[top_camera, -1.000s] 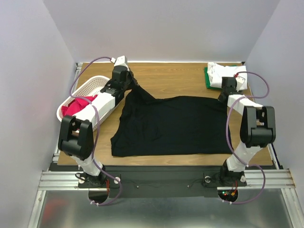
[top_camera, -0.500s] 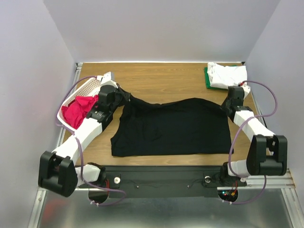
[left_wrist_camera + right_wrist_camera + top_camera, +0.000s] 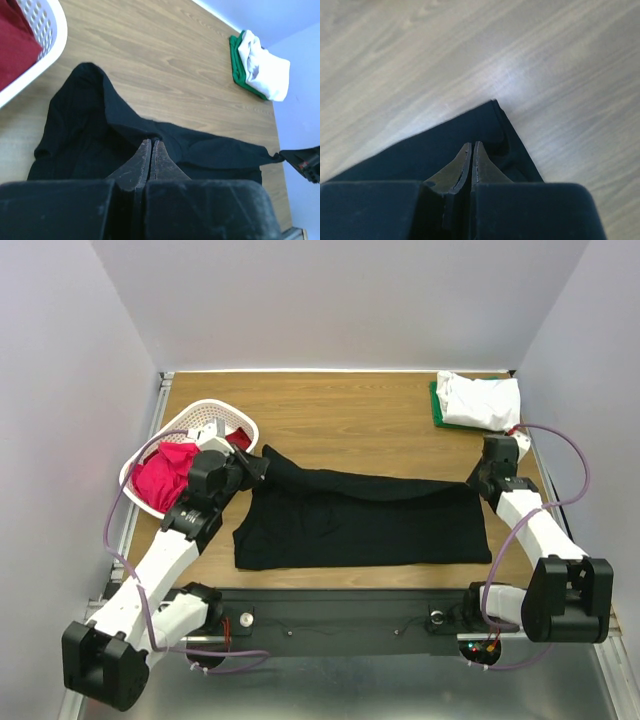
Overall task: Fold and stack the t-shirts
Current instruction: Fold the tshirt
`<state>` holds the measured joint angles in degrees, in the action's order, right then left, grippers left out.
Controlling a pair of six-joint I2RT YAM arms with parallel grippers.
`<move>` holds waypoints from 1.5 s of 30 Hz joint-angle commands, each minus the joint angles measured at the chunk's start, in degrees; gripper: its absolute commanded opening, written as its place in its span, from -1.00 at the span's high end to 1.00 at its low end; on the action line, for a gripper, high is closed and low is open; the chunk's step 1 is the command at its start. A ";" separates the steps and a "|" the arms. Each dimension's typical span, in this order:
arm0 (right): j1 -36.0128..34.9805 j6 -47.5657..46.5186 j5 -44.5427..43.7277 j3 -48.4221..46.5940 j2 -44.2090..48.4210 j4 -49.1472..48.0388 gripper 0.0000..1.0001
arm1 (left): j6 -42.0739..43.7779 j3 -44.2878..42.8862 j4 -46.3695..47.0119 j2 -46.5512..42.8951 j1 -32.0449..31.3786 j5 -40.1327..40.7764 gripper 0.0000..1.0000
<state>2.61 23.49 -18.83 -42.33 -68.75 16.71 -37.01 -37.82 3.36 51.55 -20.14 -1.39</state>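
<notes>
The large black t-shirt (image 3: 370, 525) lies across the middle of the table, its far edge folded toward the near side. My left gripper (image 3: 258, 466) is shut on its far left edge; the left wrist view shows the jaws (image 3: 151, 143) pressed together over the black fabric (image 3: 95, 125). My right gripper (image 3: 477, 483) is shut on the far right corner, with its jaws (image 3: 472, 145) closed over black cloth (image 3: 415, 150). A white t-shirt (image 3: 482, 398) lies folded on a green one (image 3: 437, 408) at the far right. Pink/red t-shirts (image 3: 160, 476) sit in the basket.
A white lattice basket (image 3: 228, 420) stands at the left edge, next to my left arm; its rim shows in the left wrist view (image 3: 52, 30). The white-on-green stack (image 3: 262, 67) is in the far right corner. Bare wood shows beyond the black shirt.
Both grippers have pulled the black shirt's far edge toward the near side, folding it over itself. The left arm has drawn back toward the near side, and the right arm has drawn back from the stack.
</notes>
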 commanded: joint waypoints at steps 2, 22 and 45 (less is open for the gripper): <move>-0.06 -0.11 -3.31 0.75 0.37 1.57 0.99 | -2.44 2.84 -2.64 -5.13 0.10 -2.91 1.00; -1.12 0.42 -9.21 2.95 6.43 2.10 0.74 | -5.35 7.85 -18.02 -18.49 0.10 -6.96 0.33; -46.81 6.31 -1.75 -5.31 -11.13 -15.54 -0.33 | -3.94 4.25 11.66 4.15 -3.50 -6.17 -0.97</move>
<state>-38.96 28.40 -24.34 -44.91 -77.03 11.33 -41.63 -31.64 2.87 51.16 -21.47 -5.50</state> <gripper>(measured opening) 0.672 0.985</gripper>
